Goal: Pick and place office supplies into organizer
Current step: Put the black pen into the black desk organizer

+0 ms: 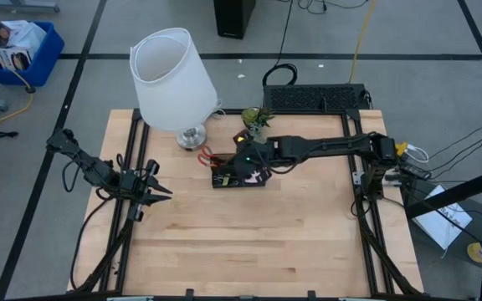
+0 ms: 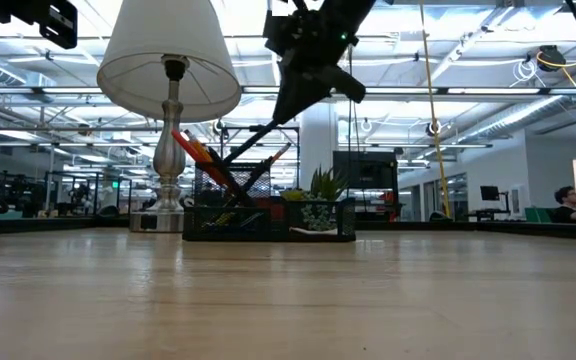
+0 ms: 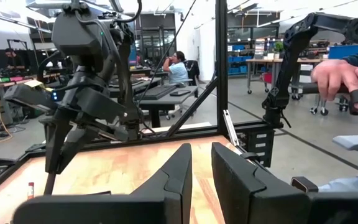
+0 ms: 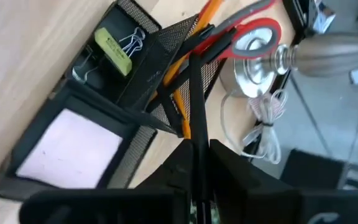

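The black mesh organizer (image 1: 239, 178) stands mid-table. In the right wrist view it holds a pink sticky-note pad (image 4: 73, 149), black clips (image 4: 129, 42), and orange pencils (image 4: 178, 93) and red-handled scissors (image 4: 253, 30) leaning out of its tall compartment. My right gripper (image 4: 197, 152) hangs slanting above it, shut on a black pen (image 4: 192, 93). The pen's far end reaches in among the pencils. My left gripper (image 1: 162, 194) waits slightly open near the table's left side, holding nothing. My right gripper pinches the black pen between its two fingers at the pen's near end (image 4: 196, 140). It comes slanting down from the table's right side, and the pen runs on along the fingers. The pen slants down toward the tall compartment (image 2: 230, 178). Whether its far end rests there I cannot tell.
A white-shaded lamp (image 1: 174, 71) stands just behind the organizer, its white cord (image 4: 263, 124) coiled by the base. A small green plant (image 1: 256, 119) and a large black wire rack (image 1: 316, 99) sit at the far edge. Bare wood lies toward the near edge.
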Available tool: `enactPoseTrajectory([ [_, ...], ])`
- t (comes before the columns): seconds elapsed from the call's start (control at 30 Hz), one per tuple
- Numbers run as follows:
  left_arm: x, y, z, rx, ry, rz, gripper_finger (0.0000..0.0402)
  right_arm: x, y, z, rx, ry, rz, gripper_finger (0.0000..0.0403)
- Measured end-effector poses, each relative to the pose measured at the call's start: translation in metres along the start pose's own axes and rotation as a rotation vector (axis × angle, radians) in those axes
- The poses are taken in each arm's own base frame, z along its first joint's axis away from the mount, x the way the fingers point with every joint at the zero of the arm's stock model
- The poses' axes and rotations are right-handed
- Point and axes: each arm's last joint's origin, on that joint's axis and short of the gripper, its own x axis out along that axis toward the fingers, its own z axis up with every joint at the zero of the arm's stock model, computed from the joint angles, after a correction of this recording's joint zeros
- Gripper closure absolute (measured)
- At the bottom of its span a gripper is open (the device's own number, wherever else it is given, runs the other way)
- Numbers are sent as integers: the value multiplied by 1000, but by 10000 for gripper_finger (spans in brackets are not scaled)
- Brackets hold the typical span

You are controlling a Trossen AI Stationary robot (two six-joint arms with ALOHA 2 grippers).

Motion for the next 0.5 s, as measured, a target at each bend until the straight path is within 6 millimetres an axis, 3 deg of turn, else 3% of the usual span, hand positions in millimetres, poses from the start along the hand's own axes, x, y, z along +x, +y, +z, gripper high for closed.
enactPoseTrajectory([
  [0.2, 0, 0, 0, 0, 0, 0, 334, 14, 7, 3, -148, 23, 10, 372],
  [0.4, 0, 0, 0, -1, -2, 0, 334, 43, 20, 9, -243, 137, -31, 367],
  [0.5, 0, 0, 0, -1, -3, 0, 334, 45, 22, 16, -274, 131, -74, 366],
])
